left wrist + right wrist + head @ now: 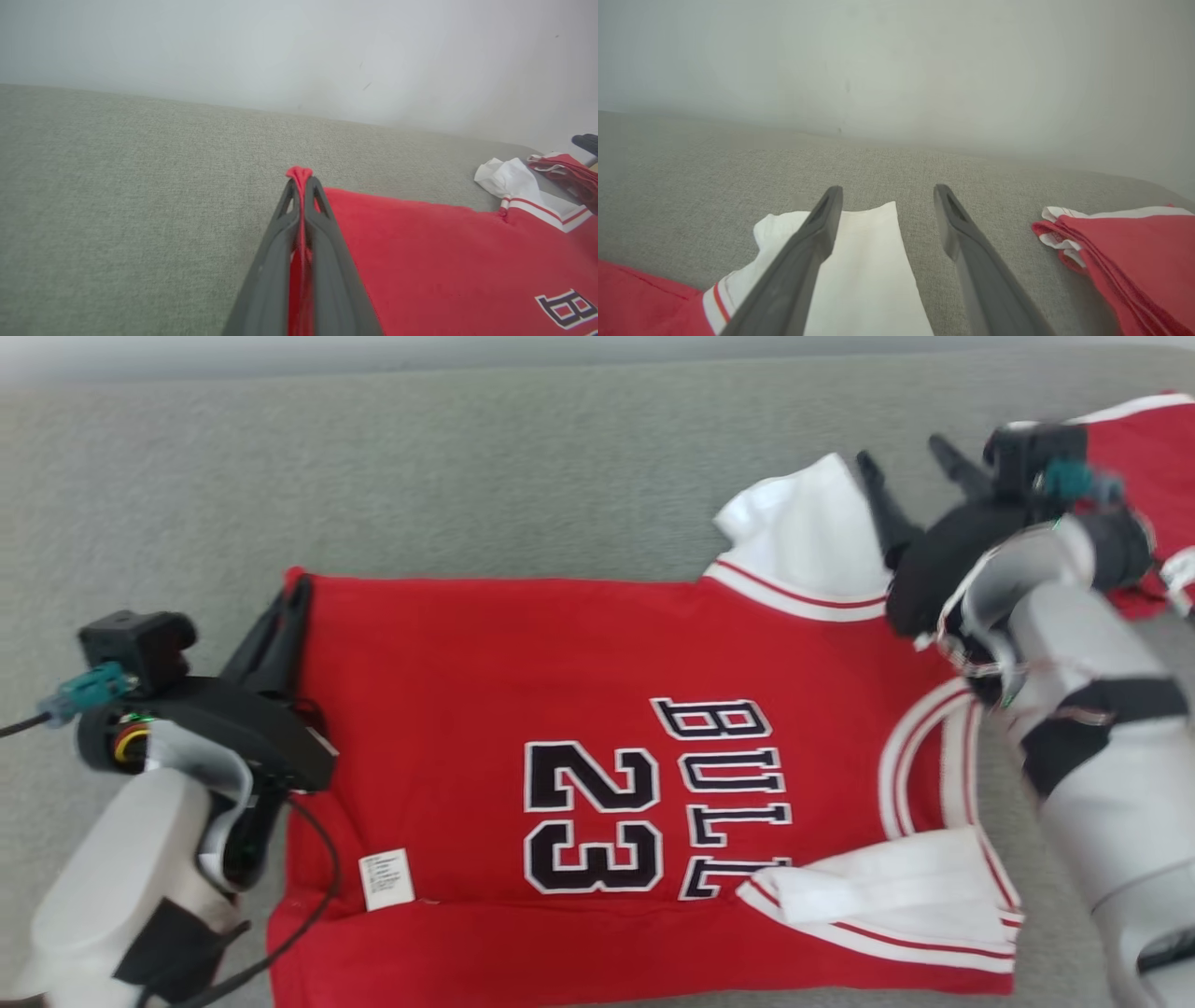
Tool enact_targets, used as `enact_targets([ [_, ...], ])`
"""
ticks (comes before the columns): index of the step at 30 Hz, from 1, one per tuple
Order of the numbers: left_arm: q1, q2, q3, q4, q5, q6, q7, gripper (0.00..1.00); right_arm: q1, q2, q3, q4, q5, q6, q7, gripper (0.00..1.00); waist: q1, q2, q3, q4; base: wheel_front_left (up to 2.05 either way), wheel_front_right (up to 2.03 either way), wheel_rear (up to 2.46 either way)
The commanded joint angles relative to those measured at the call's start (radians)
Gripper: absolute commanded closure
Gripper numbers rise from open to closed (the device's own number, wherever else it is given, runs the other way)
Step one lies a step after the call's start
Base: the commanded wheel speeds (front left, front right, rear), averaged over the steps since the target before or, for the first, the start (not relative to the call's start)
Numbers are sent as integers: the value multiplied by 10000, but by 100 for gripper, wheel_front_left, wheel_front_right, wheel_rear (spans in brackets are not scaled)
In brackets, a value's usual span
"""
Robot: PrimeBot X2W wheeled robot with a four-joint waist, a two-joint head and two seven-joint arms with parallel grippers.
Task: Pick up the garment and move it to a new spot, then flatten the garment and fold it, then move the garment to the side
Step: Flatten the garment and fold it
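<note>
Left gripper [301, 179] jaws pinch jersey [467, 663] corner; right gripper [887, 191] jaws open. We risk one-sided pull dragging it askew.

The red Bulls jersey [560, 663] lies spread flat, front up, on the grey fabric surface [467, 476]. It has black, white-edged "23" and "BULL" lettering, white sleeves with red-and-white striped trim, and a small white label [386, 877] near the hem. One hem corner is pinched between the closed fingers of the left pincer [302, 184]. One white sleeve [803, 537] lies just beside the spread-apart right pincer [888, 189], and the other sleeve [887, 887] is folded onto the chest.
</note>
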Motion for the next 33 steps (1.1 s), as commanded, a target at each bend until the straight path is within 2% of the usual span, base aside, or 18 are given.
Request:
enact_targets([
  [1, -134, -91, -77, -67, 136, 18, -93, 100, -300, -102, 34, 265, -48, 12, 180, 0, 0, 0, 342, 446, 0, 0, 0],
  [9, -519, -397, -535, -222, 18, 18, -362, 100, -1595, -353, 250, 1897, -167, 12, 1046, 0, 0, 0, 864, 1054, 0, 0, 0],
  [19, -934, -474, -933, -104, -253, 18, -598, 100, -2270, -292, 605, 3080, -280, 12, 1246, 0, 0, 0, 1360, 1175, 0, 0, 0],
  [21, -1001, -455, -998, -70, -315, 18, -642, 100, -2340, -282, 662, 3171, -301, 10, 1148, 89, 0, 0, 1415, 1170, 0, 0, 0],
  [22, -1026, -429, -1028, -54, -330, 18, -660, 100, -2372, -264, 693, 3215, -310, 12, 1109, 100, 0, 0, 1429, 1161, 0, 0, 0],
  [27, -1067, -345, -1148, 31, -476, 18, -734, 100, -2577, -299, 787, 3279, -312, 10, 790, 100, 0, 0, 1415, 1126, 0, 0, 0],
  [33, -1070, -213, -1232, 218, -659, 18, -856, 100, -2928, -625, 726, 3380, -519, 10, -238, 100, 0, 0, 1220, 1027, 0, 0, 0],
])
